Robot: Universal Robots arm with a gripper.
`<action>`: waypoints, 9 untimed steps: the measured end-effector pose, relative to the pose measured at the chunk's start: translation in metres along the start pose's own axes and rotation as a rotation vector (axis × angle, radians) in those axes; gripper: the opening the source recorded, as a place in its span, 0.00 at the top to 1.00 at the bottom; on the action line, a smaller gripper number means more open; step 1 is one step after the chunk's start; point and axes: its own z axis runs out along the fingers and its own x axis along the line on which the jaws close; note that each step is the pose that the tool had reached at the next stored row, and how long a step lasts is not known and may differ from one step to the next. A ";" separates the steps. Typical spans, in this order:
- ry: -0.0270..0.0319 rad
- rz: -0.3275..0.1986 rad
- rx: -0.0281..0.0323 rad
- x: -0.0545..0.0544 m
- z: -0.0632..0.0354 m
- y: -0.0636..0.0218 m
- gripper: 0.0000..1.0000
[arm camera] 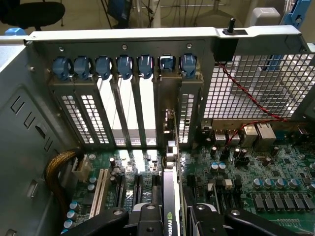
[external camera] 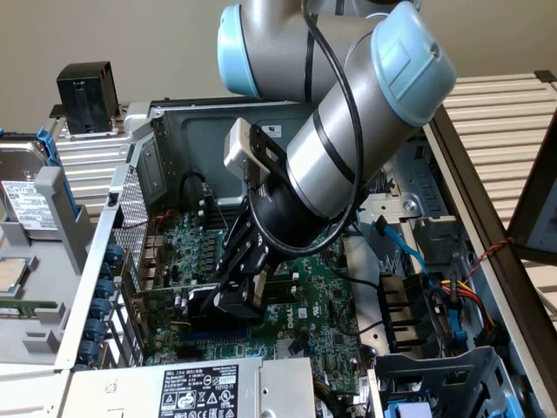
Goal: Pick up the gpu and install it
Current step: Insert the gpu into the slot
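My gripper (external camera: 237, 292) reaches down into an open computer case and is shut on the gpu (external camera: 197, 303), a small card with a black shroud. In the wrist view the gpu (arm camera: 170, 196) stands on edge between my two black fingers (arm camera: 142, 219), running straight toward the rear slot wall. Its metal bracket end (arm camera: 170, 147) sits at the wall, beside a perforated slot cover (arm camera: 187, 115). The card is low over the green motherboard (arm camera: 256, 177). Whether its edge sits in a slot is hidden.
Blue slot clips (arm camera: 123, 66) line the top of the rear wall, above several uncovered slot openings (arm camera: 125, 113). A white slot (arm camera: 101, 191) and a braided cable (arm camera: 59, 167) lie to one side. The power supply (external camera: 200, 387) and drive cage cables (external camera: 452, 296) crowd the case.
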 end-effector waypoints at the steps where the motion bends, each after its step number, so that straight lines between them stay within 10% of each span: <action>1: 0.0000 0.000 0.0000 0.000 0.0000 0.0000 0.73; 9: 0.0001 0.000 0.0000 0.000 0.0004 -0.0003 0.73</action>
